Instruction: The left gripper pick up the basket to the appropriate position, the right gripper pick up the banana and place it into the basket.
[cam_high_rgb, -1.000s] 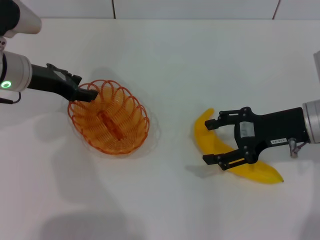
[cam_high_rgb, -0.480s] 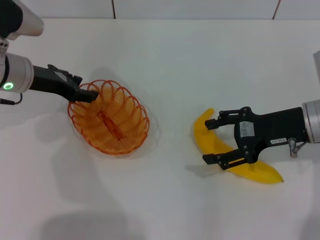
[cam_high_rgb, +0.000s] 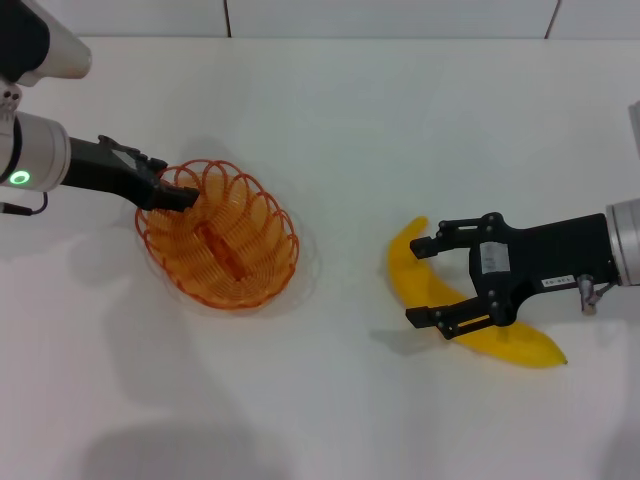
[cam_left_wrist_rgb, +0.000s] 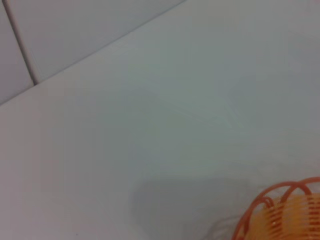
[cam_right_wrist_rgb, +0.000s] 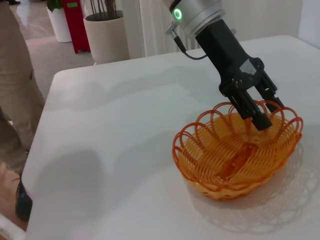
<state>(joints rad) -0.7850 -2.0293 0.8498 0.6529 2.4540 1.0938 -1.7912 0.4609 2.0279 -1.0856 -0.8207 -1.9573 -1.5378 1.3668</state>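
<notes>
The orange wire basket (cam_high_rgb: 222, 240) sits on the white table at the left. My left gripper (cam_high_rgb: 184, 197) is at its far left rim, fingers part open astride the wire. The right wrist view shows this too: left gripper (cam_right_wrist_rgb: 254, 113) straddles the rim of the basket (cam_right_wrist_rgb: 235, 157). A bit of the basket's rim (cam_left_wrist_rgb: 280, 207) shows in the left wrist view. The yellow banana (cam_high_rgb: 525, 346) lies on the table at the right. My right gripper (cam_high_rgb: 414, 283) is open, its fingers above the banana's upper half.
The white table (cam_high_rgb: 340, 130) runs back to a tiled wall. In the right wrist view a person (cam_right_wrist_rgb: 15, 100) stands past the table's edge, with planters (cam_right_wrist_rgb: 107, 35) behind. Bare table lies between basket and banana.
My left arm has shifted slightly at the basket's rim. The basket, the banana and the right gripper have hardly moved.
</notes>
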